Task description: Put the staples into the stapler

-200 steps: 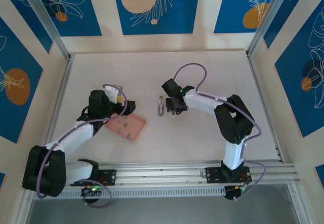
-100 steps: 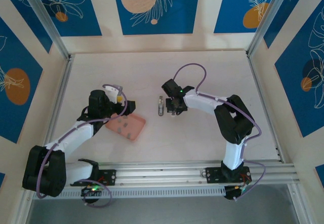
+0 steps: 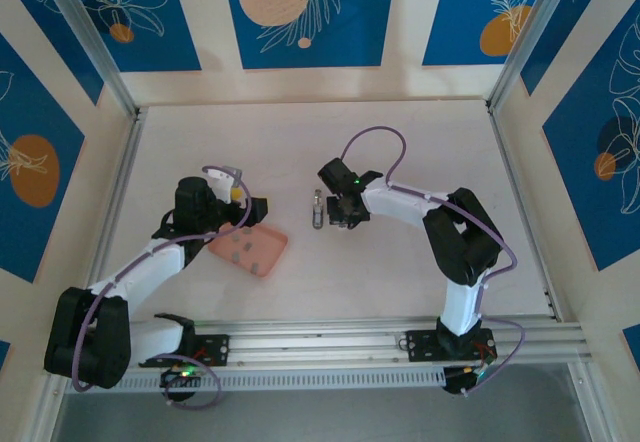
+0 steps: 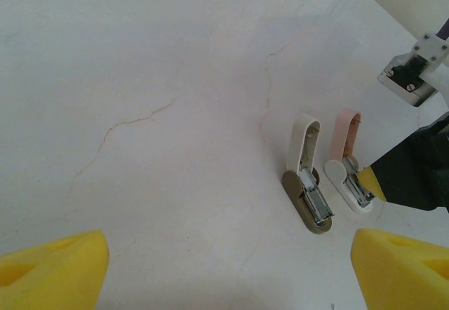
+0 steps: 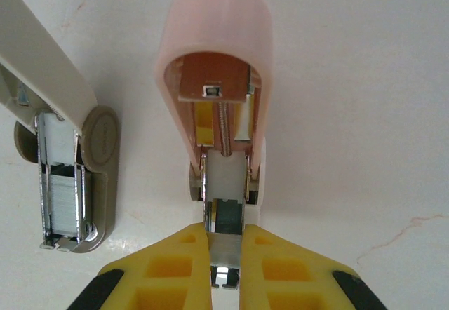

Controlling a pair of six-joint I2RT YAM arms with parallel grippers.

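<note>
Right gripper [image 5: 224,240] pinches rounded, glossy pink stapler [image 5: 214,43].

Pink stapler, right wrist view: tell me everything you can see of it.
The pink stapler lies hinged wide open on the pale table: glossy pink plastic lid swung back, hollow side up, baring a thin spring and pusher; white base; metal magazine pointing at the camera. The right gripper is shut on that metal end. The cream stapler lies alongside, apart.
</note>
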